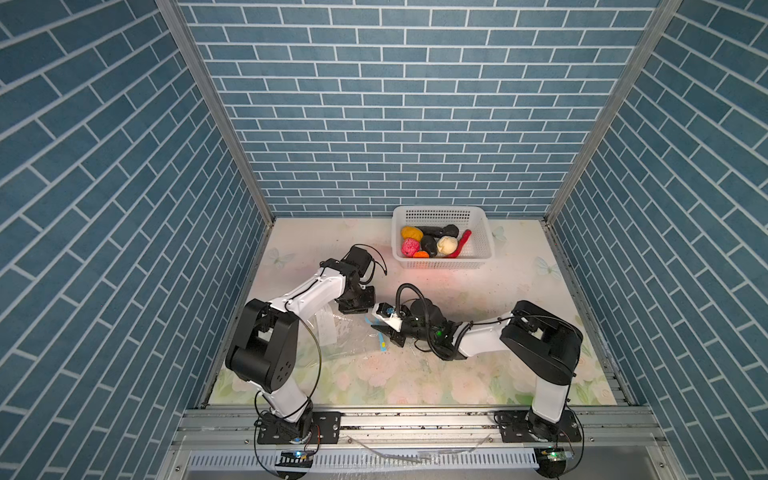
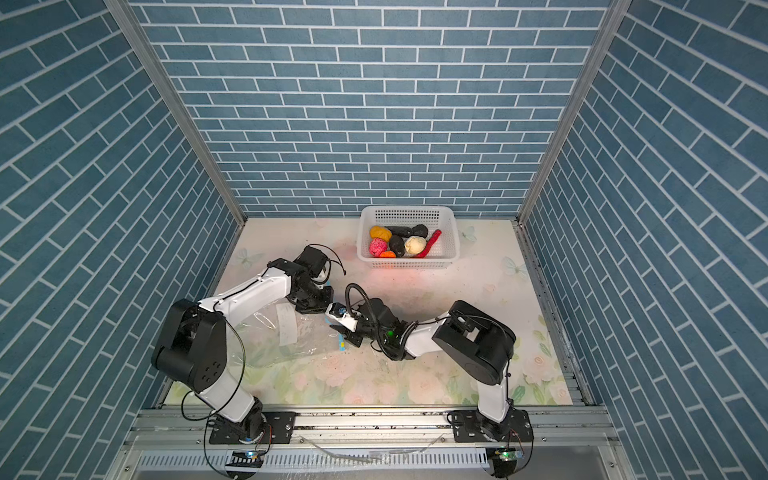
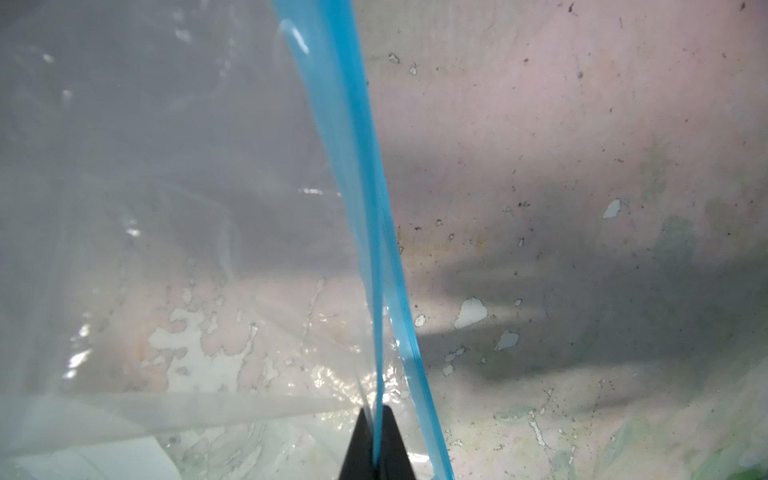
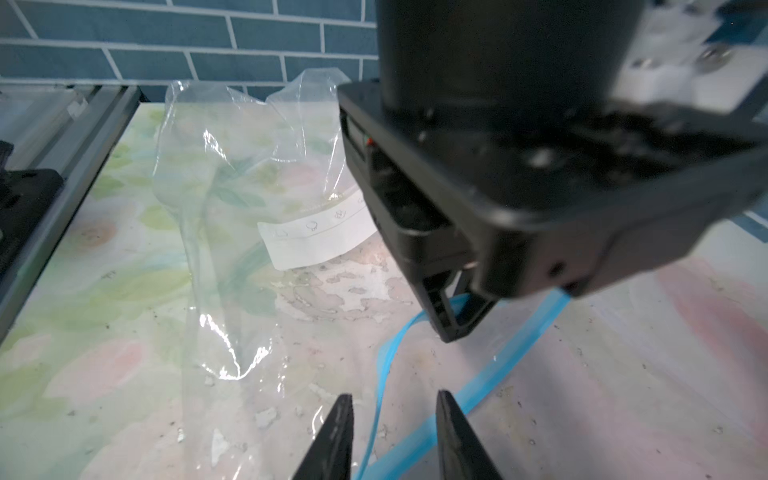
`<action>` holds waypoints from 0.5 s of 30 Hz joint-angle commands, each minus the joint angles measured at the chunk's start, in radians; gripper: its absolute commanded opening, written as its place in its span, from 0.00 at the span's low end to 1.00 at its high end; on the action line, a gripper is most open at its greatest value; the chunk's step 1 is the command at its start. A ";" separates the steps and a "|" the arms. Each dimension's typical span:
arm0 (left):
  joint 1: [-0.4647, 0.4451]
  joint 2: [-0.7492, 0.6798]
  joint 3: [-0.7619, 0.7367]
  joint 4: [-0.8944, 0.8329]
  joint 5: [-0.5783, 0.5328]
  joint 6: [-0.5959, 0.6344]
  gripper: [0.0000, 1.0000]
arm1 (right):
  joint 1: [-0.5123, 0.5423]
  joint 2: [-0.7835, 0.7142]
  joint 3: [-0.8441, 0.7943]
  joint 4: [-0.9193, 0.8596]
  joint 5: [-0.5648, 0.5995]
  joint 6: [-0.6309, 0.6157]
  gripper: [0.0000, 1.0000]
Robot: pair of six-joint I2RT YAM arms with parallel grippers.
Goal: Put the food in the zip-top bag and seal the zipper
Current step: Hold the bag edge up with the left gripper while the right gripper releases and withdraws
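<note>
The middle of the table (image 1: 415, 382) is crowded: the left gripper (image 1: 356, 306) and right gripper (image 1: 381, 331) are set close together over the bag (image 1: 349, 340), and the narrow gap between them is crossed by the zipper (image 4: 513, 351). The far side, right of centre, is blocked by the basket (image 1: 484, 237). Room is left along the near edge, at the far left, and at the right.

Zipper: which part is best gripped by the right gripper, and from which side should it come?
On the zipper, probably take the raised lip: it stands on edge off the table, while the other lip lies flat. Come from the mouth side, jaws straddling it, beside the pinch of the left gripper. The right gripper stands open around it.
</note>
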 commanded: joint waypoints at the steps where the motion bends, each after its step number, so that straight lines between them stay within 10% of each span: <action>1: -0.008 -0.021 0.027 -0.022 0.015 0.002 0.04 | -0.002 -0.056 -0.033 0.032 -0.004 0.069 0.35; 15: -0.007 -0.051 0.048 -0.049 0.034 -0.003 0.00 | -0.120 -0.057 -0.013 0.005 -0.071 0.242 0.17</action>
